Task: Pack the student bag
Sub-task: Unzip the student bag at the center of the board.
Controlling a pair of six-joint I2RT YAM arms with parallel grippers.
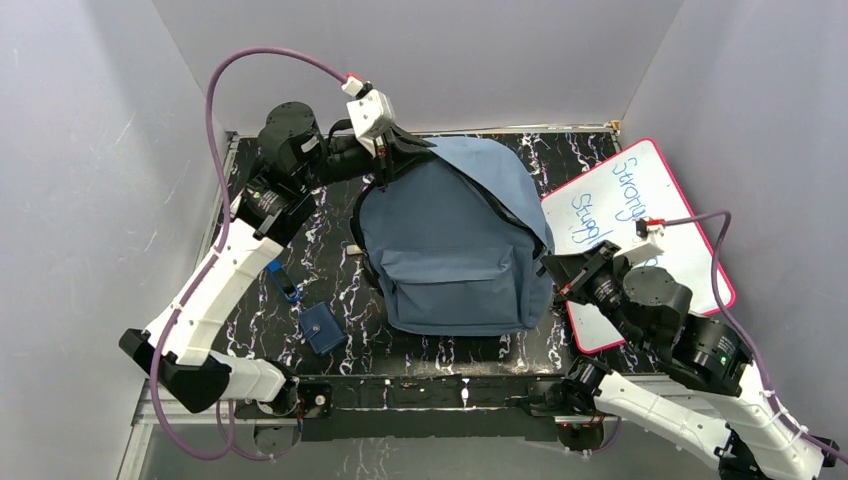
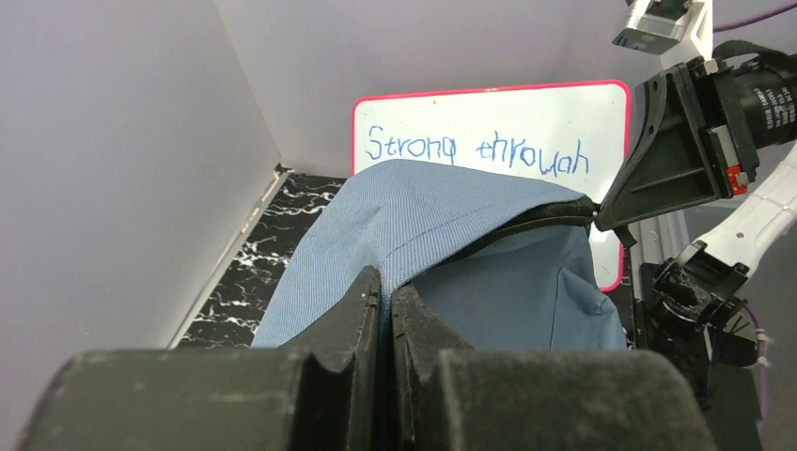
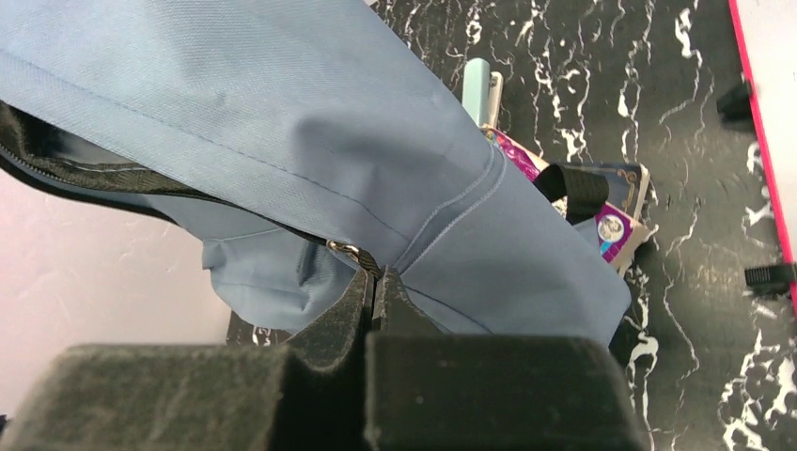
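- Left gripper (image 1: 393,160) squeezed tight on the top flap of the bag (image 1: 450,250), at 11 o'clock of the bag, holding the flap up.
- Right gripper (image 1: 553,268) squeezed tight on the bag's edge, right by the zip pull (image 3: 343,249), at 4 o'clock of the bag.
- Bag held up over the middle of the table (image 1: 560,150), front pocket facing up and toward 6 o'clock, mouth open under the raised flap.
- White board (image 1: 640,200) with a pink rim and blue writing, just beside the bag at 3 o'clock.
- Dark-blue pouch (image 1: 322,328) at 8 o'clock of the bag, near but apart.
- Small blue thing (image 1: 285,282) at 9 o'clock, too small to tell what.
- Bright pack (image 3: 616,225) and pale blue thing (image 3: 479,85) peeking out from under the bag.
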